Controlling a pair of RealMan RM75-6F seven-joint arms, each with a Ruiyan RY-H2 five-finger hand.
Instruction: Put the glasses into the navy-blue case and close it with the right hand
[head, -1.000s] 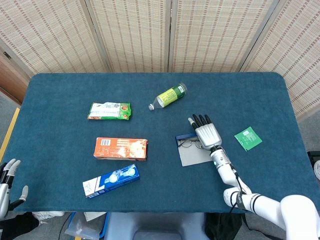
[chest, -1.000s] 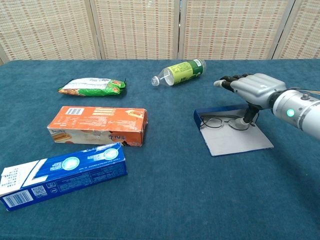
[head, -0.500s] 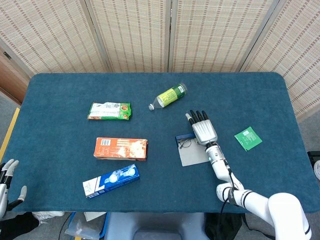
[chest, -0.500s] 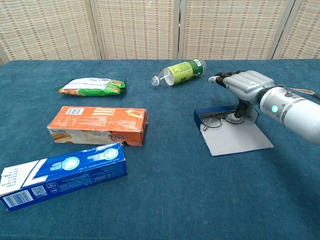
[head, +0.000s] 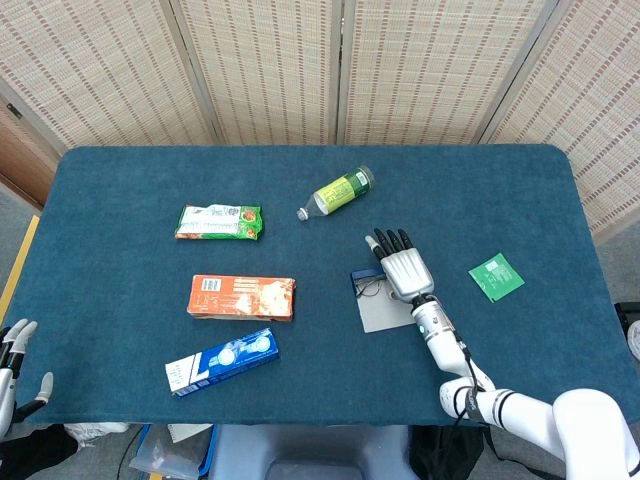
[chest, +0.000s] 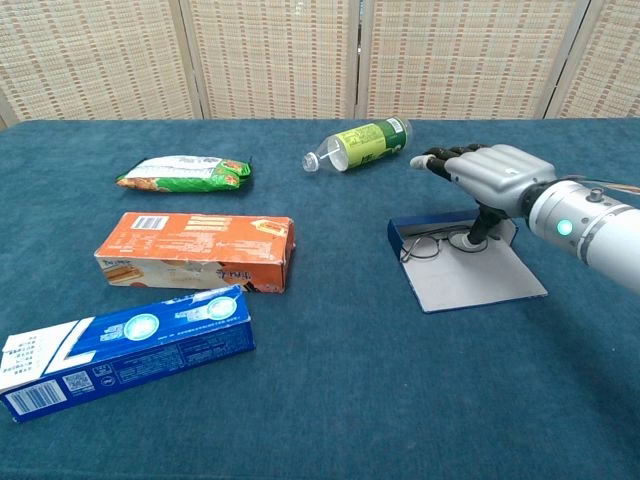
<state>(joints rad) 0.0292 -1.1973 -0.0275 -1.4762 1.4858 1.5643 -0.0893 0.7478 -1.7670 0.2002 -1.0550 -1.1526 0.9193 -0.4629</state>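
The navy-blue case (chest: 478, 282) lies open on the table, its grey inner flap spread flat toward me and its low blue wall (chest: 425, 224) at the back. The thin-rimmed glasses (chest: 428, 245) lie inside against that wall. My right hand (chest: 492, 172) hovers over the case with its fingers stretched forward and apart, and its thumb reaches down onto the right end of the glasses. In the head view the right hand (head: 404, 268) covers only the back right part of the case (head: 382, 314), with only part of the glasses (head: 367, 290) showing. My left hand (head: 14, 360) hangs off the table's near left corner, fingers apart and holding nothing.
A green-labelled bottle (chest: 362, 143) lies behind the case. A green snack bag (chest: 183, 172), an orange box (chest: 196, 250) and a blue box (chest: 125, 347) sit to the left. A green packet (head: 496, 277) lies right of the case.
My right hand has shifted left and forward over the case, and its thumb has nudged the glasses closer to the blue wall. The left hand has barely moved.
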